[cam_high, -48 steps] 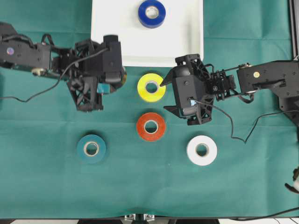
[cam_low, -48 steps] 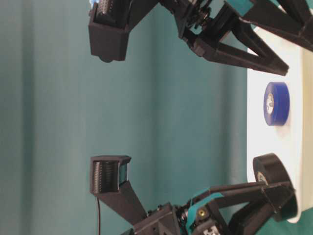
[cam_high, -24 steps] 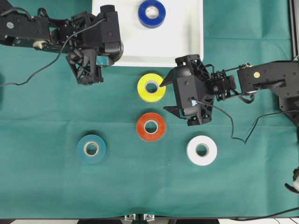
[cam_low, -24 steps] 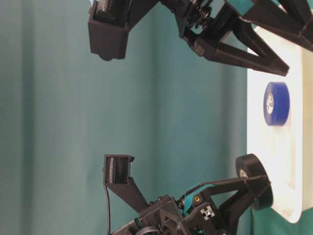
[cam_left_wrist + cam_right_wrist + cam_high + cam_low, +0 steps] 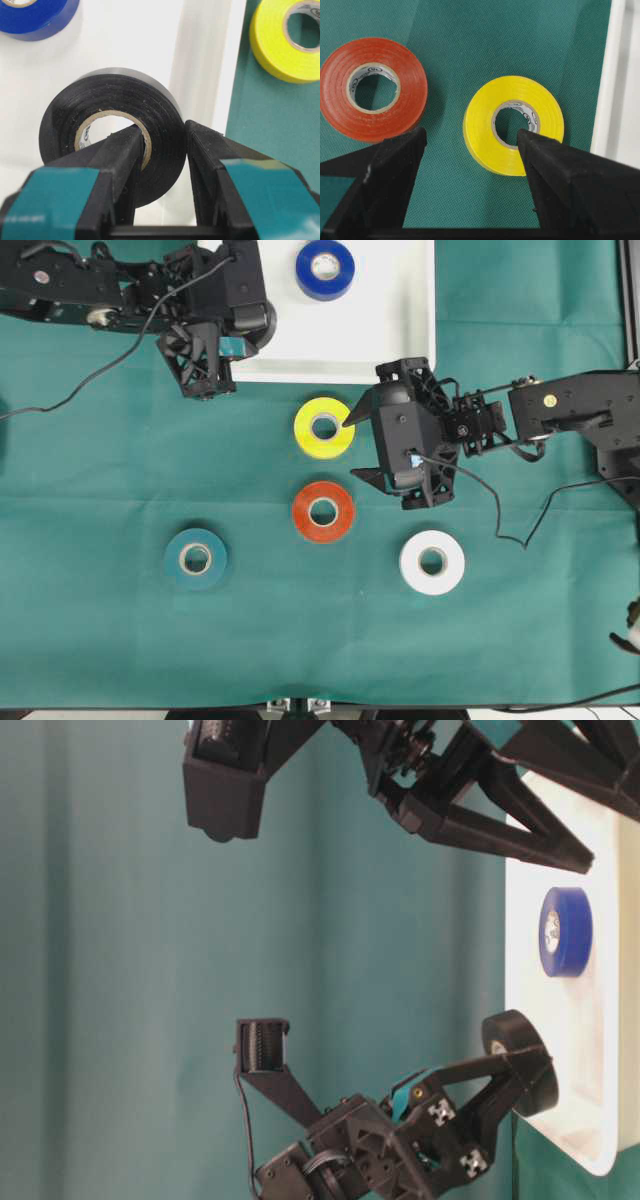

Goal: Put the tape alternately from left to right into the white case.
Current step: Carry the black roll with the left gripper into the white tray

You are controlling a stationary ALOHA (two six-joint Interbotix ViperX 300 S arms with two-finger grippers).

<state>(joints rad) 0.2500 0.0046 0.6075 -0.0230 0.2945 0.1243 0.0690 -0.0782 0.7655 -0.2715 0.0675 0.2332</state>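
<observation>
The white case point(image 5: 390, 330) lies at the top middle with a blue tape roll point(image 5: 305, 270) inside. My left gripper point(image 5: 250, 325) is shut on a black tape roll point(image 5: 100, 97): one finger goes through its core, the other presses its outer side. That roll hangs above the case's left front part point(image 5: 590, 1160). My right gripper point(image 5: 350, 447) stands open low over the cloth, right of the yellow tape point(image 5: 305, 430). In the right wrist view one finger overlaps the yellow roll point(image 5: 485, 125), and the other sits near the red roll point(image 5: 340, 95).
On the green cloth below the case lie a red roll point(image 5: 305, 525), a teal roll point(image 5: 175, 558) at lower left and a white roll point(image 5: 412, 562) at lower right. Cables trail from both arms across the cloth.
The left gripper has carried the black roll from beside the case's front left corner up over the case. The right arm has not moved.
</observation>
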